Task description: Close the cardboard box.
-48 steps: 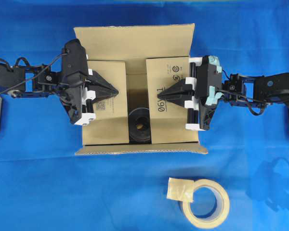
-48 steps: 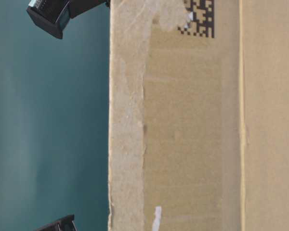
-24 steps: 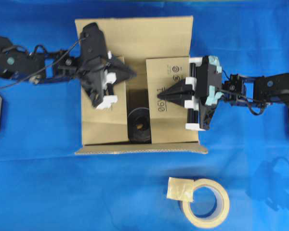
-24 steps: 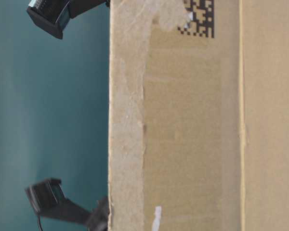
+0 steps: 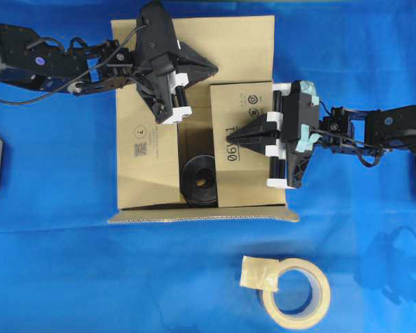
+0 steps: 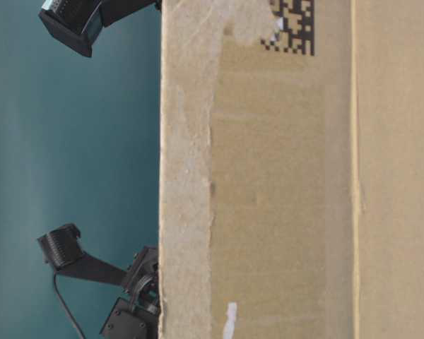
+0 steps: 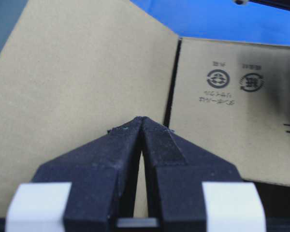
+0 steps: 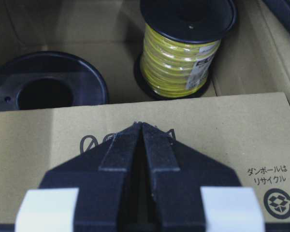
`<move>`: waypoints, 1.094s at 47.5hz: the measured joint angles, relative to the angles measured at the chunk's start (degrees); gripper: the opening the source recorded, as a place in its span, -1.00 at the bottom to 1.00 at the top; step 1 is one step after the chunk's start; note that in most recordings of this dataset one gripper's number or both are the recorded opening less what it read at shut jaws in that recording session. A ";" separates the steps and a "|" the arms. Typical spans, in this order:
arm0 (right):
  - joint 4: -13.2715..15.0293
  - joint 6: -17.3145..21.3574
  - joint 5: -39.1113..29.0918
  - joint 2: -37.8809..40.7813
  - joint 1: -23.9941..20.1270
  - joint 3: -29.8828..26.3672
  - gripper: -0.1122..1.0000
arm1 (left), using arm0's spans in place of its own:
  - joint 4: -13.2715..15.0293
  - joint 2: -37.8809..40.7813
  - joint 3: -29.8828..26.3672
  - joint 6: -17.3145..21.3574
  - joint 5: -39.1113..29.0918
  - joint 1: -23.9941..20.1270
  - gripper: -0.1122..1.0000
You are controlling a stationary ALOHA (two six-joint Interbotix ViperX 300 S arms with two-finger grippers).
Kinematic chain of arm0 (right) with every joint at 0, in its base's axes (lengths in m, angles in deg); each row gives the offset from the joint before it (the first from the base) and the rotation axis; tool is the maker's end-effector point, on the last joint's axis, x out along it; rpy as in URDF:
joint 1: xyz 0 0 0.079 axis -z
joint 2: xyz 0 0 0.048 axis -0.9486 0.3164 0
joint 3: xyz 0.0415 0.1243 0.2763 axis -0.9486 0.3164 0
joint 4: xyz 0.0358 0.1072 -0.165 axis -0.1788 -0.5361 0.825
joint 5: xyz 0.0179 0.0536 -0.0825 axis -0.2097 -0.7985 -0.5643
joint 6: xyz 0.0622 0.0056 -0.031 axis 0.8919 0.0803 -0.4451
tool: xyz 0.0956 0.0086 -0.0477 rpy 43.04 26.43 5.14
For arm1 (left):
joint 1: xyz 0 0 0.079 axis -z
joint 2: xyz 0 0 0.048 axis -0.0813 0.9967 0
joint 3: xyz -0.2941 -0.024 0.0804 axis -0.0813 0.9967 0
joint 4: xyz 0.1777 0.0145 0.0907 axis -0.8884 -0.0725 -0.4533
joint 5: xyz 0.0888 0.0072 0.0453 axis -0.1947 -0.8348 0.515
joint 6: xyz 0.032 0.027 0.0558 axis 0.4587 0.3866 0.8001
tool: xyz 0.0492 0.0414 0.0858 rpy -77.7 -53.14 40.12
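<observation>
The cardboard box [image 5: 145, 152] stands mid-table with its left flap and right flap [image 5: 253, 173] folded in, leaving a gap between them. The back flap [image 5: 229, 41] stands open; the front flap [image 5: 201, 216] shows edge-on. My left gripper [image 5: 215, 68] is shut and empty, with its tip in front of the back flap [image 7: 77, 72]. My right gripper [image 5: 229, 141] is shut and empty, tip down on the right flap [image 8: 261, 130]. The tips also show in the left wrist view [image 7: 141, 118] and the right wrist view [image 8: 141, 124]. The box wall [image 6: 283, 176] fills the table-level view.
Inside the box are a black spool [image 5: 200, 182], which also shows in the right wrist view [image 8: 48, 89], and a spool of yellow wire [image 8: 181, 53]. A tan tape roll [image 5: 295, 291] lies on the blue cloth in front of the box.
My left gripper has lifted off the left flap and swung toward the back of the box, up to the back flap. The left flap stays folded in. The right gripper has not moved.
</observation>
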 measured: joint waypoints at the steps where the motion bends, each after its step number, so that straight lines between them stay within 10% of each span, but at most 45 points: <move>1: 0.00 0.00 0.00 -0.09 0.00 0.00 -0.80 | 0.00 0.26 0.00 0.09 0.35 0.00 -0.80; 52: -0.09 0.00 -0.09 -0.09 -0.09 -0.35 -0.80 | 0.09 5.54 1.14 -0.35 7.56 1.14 -0.80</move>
